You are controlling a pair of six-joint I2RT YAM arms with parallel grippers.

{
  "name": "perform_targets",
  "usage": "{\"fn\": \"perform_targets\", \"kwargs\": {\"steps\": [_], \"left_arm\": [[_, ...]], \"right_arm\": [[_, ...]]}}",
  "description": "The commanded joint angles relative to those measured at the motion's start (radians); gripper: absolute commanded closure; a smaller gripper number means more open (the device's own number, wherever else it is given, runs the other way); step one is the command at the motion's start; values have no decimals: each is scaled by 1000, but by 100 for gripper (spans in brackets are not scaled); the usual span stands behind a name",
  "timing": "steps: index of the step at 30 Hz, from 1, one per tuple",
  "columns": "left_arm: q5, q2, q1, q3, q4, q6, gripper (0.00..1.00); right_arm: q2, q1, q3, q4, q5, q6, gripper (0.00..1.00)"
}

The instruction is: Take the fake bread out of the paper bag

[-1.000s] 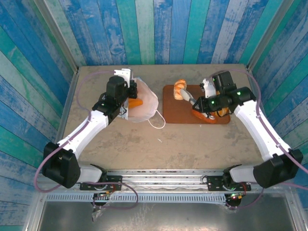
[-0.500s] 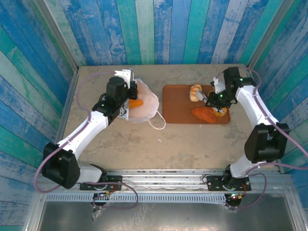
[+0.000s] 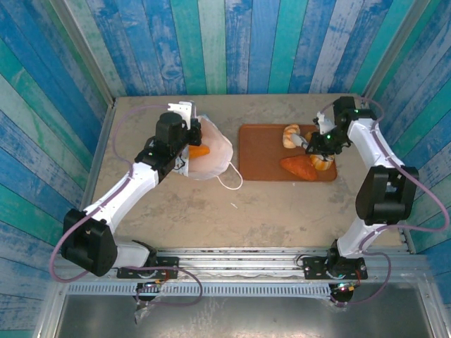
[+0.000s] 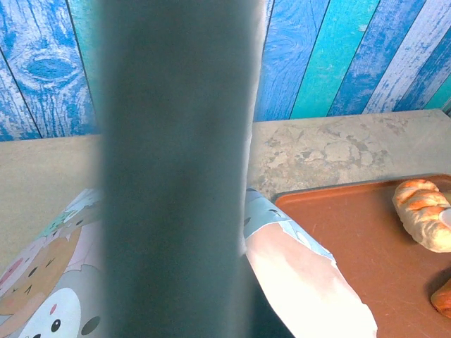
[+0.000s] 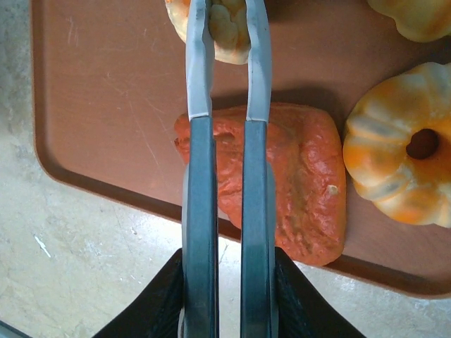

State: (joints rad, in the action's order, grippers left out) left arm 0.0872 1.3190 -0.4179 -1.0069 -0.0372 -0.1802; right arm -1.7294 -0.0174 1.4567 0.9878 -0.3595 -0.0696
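1. Beige stone-look surface [image 3: 282,211], carrying all the items below.
2. Flat brown rectangular tray [image 3: 257,158], right of centre.
3. White paper bag [image 3: 215,151] with cord loop handles and cartoon print, standing upright just left of the tray, mouth towards my left gripper [image 3: 187,149]. A blurred dark finger [image 4: 176,176] blocks the wrist view, so I cannot tell whether this gripper is apart or together.
4. Glossy orange plastic loaf [image 3: 200,150], in the bag's mouth.
5. Flat reddish-orange plastic loaf [image 5: 303,190], on the tray near its front edge.
6. Round ridged yellow-orange plastic bun [image 5: 394,162], on the tray just beside item 5.
7. Pale golden twisted plastic roll [image 5: 229,28], on the tray; my right gripper [image 3: 303,140] is clamped on it, fingers nearly together.
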Motion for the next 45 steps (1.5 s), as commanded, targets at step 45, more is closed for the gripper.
{"fn": "perform_targets", "kwargs": {"steps": [45], "left_arm": [[-40, -55, 2, -2, 45, -20, 100]], "right_arm": [[-17, -59, -6, 32, -90, 16, 65]]}}
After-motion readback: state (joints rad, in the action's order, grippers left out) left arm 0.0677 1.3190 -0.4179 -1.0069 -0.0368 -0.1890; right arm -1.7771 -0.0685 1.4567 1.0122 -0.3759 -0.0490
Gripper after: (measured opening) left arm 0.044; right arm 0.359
